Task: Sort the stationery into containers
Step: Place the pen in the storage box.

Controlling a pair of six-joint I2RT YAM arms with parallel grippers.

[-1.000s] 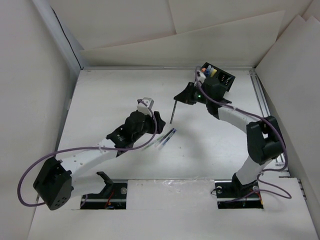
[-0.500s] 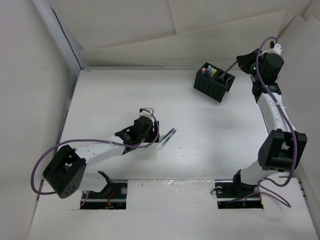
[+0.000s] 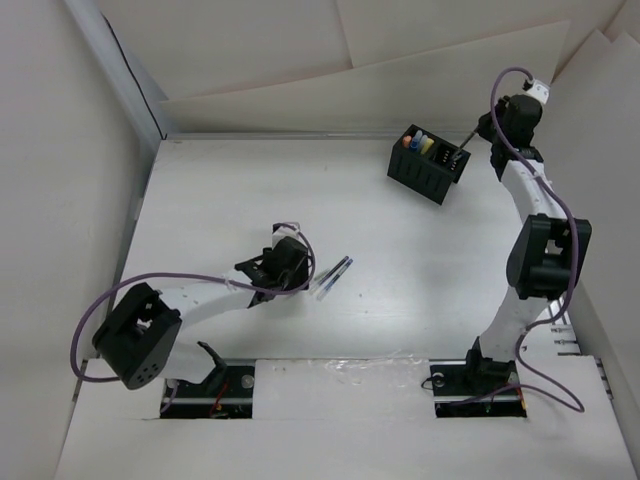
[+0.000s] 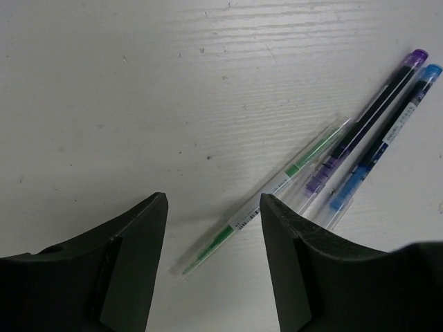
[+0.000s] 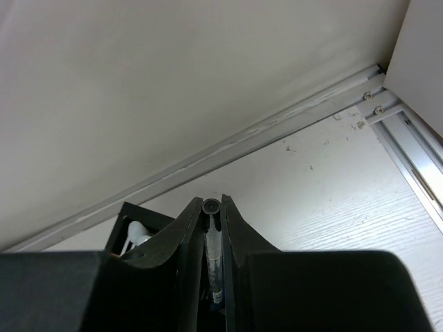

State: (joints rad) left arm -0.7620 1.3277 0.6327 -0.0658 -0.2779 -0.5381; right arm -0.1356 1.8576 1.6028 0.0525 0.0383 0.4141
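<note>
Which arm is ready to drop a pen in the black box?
Right. The right gripper is shut on a pen beside the black box. The left gripper is open, far from the box, over three pens on the table.

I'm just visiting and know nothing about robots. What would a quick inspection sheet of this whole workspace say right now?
Surface: white table, lightly scuffed.
Job's things: green pen, purple-capped pen and blue-capped pen lie side by side; black box at the far right holds several coloured pens.
Clutter: nothing seen.
Tools: left tool open near the three pens; right tool shut on a clear pen, close to the box.
Cables: purple cables, hanging in loose loops.
Surroundings: white panels on all visible sides.
</note>
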